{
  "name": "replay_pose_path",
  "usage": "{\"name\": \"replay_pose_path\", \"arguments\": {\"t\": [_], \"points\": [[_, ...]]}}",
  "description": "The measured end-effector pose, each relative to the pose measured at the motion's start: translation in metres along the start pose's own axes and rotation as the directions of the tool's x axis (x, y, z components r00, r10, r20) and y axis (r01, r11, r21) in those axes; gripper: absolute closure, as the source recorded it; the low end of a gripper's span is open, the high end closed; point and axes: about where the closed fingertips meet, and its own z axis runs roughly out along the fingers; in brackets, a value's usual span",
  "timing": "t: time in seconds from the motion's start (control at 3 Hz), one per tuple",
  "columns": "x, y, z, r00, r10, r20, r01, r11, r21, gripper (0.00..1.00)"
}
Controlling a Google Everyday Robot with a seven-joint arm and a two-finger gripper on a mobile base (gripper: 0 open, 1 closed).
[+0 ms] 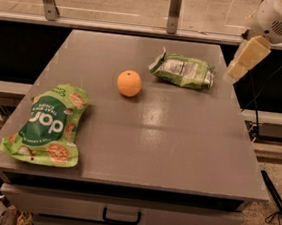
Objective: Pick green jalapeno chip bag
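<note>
Camera view: the jalapeno bag point(183, 71) lies far right on the surface point(168, 137), close to its right edge and apart from the orange point(129, 83). It looks light, soft and slippery, so pinch its crumpled middle. The pincer point(239, 67) hangs just beyond that edge, holding nothing; I cannot tell how wide it stands. The near side offers open room.

A grey table point(168, 137) is carrying three items: the green jalapeno chip bag point(184, 71) is lying near the far right corner, an orange point(129, 83) is sitting left of it, and a larger bright-green bag point(46, 124) is resting at the near left corner. The gripper point(234, 74) is hovering at the right edge.
</note>
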Motion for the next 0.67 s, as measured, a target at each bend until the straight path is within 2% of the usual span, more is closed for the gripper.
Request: {"name": "replay_pose_path", "arguments": {"t": [0.33, 0.67], "points": [[0.004, -0.025, 0.036, 0.995, 0.058, 0.085, -0.056, 0.9981, -0.026, 0.00], [0.007, -0.042, 0.071, 0.985, 0.105, 0.135, -0.099, 0.9939, -0.048, 0.00]]}}
